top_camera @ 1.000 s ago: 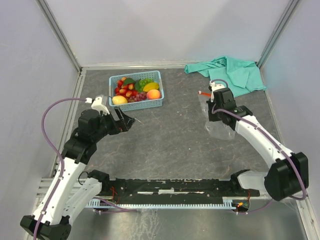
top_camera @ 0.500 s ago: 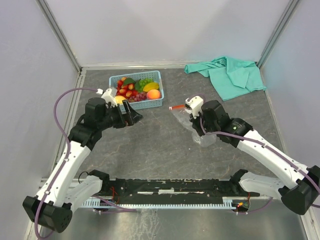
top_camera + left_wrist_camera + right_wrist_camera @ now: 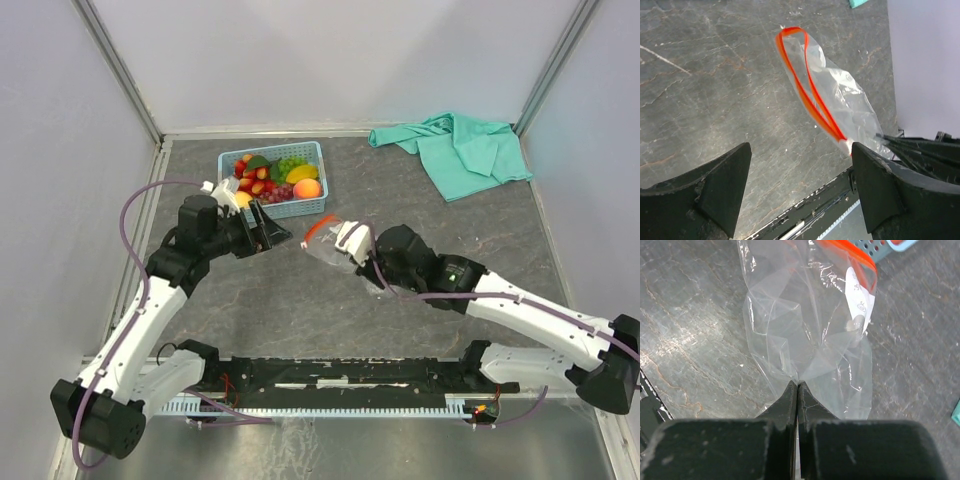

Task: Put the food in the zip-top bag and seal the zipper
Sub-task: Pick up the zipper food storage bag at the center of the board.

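While your right hand (image 3: 797,389) is pressed together on the small clear crinkly zip-top bag (image 3: 805,325), pinching a fold of film at its middle, the mouth hangs free on the far side of the grip. The bag sits just in front of the light blue plastic lattice basket (image 3: 300,210), off its near right corner, mouth toward the basket. It looks lifted off the dark stone-pattern counter (image 3: 300,310), though I cannot tell for sure. The thin red-orange zipper strip (image 3: 852,256) stands as a narrow open loop, so it is not sealed.

Your left hand (image 3: 800,160) is spread and holds nothing. It hovers in front of the basket's near left corner, pointed across at the bag mouth.

All the small plastic toy fruits (image 3: 275,175) lie in the basket: red strawberries, green grapes, a yellow lemon, an orange-pink peach. None are bagged.

Gripping the middle probably keeps the opening clear for loading and puts it close to the fruit, so carries are short. Likely next job: left hand grips the bag mouth. Watch the floppy mouth; it may collapse with only one hand on the bag.

The crumpled teal cloth (image 3: 465,150) lies well right of the basket, not involved.
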Robot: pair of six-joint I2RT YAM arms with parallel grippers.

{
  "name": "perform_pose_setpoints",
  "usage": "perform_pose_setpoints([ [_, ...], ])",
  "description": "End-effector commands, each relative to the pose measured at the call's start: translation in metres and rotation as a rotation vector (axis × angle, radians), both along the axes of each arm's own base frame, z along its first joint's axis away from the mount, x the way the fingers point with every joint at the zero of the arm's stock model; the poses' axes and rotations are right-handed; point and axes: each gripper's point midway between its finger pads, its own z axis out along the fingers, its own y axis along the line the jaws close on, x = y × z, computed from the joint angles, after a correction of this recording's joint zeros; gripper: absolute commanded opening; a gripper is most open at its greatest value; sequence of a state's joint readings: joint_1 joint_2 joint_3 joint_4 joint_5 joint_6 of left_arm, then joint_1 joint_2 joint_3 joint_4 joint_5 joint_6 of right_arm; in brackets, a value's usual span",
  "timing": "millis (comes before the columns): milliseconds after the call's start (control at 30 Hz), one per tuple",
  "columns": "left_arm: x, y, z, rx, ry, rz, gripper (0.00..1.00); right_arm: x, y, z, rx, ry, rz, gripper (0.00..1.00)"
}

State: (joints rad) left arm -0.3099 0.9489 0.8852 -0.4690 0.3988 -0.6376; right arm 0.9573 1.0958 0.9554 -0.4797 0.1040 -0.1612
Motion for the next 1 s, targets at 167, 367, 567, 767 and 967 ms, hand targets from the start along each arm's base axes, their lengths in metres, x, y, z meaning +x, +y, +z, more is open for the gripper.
perform_pose_setpoints([
  [167, -0.005, 0.022, -0.016, -0.027, 0.05, 0.195, 0.85, -0.009, 0.035, 0.022, -0.005, -0.274, 0.121, 0.02],
  [367, -0.01, 0.03, -0.025, -0.079, 0.074, 0.279, 0.84, -0.017, 0.047, 0.022, -0.009, -0.321, 0.167, 0.02],
  [567, -0.01, 0.014, -0.038, -0.154, 0.12, 0.229, 0.82, -0.025, 0.055, 0.016, -0.05, -0.384, 0.197, 0.02],
  [767, -0.009, 0.014, -0.051, -0.178, 0.144, 0.256, 0.7, -0.03, 0.064, 0.013, -0.072, -0.419, 0.215, 0.02],
  [967, -0.008, 0.033, -0.057, -0.119, 0.13, 0.343, 0.68, -0.032, 0.069, 0.016, -0.078, -0.446, 0.219, 0.02],
])
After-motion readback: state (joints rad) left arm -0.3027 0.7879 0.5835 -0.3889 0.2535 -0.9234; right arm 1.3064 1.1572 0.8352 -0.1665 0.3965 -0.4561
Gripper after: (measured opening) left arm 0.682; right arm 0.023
